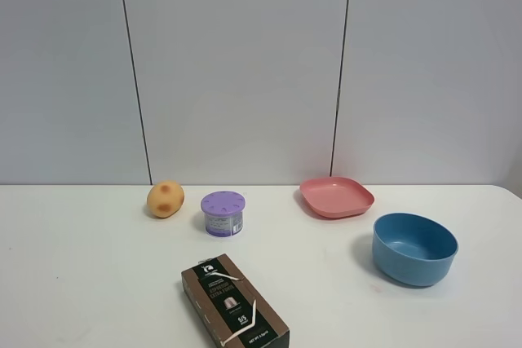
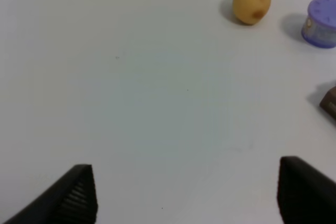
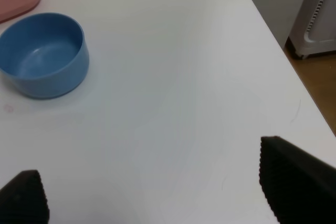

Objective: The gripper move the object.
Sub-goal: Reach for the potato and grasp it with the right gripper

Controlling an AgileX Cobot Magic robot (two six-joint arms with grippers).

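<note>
The yellow-orange potato-like object (image 1: pixel 165 199) with reddish-brown spots lies on the white table at the back left, next to the purple cup. It also shows in the left wrist view (image 2: pixel 252 2), far from my left gripper (image 2: pixel 186 192), which is open and empty above bare table. My right gripper (image 3: pixel 152 192) is open and empty over the table near its right edge. Neither gripper shows in the exterior high view.
A purple lidded cup (image 1: pixel 223 213) stands right of the object. A brown box (image 1: pixel 234 302) lies at the front centre. A pink plate (image 1: pixel 336 196) sits at the back right and a blue bowl (image 1: pixel 414 248) in front of it. The table's right edge (image 3: pixel 283 61) drops to the floor.
</note>
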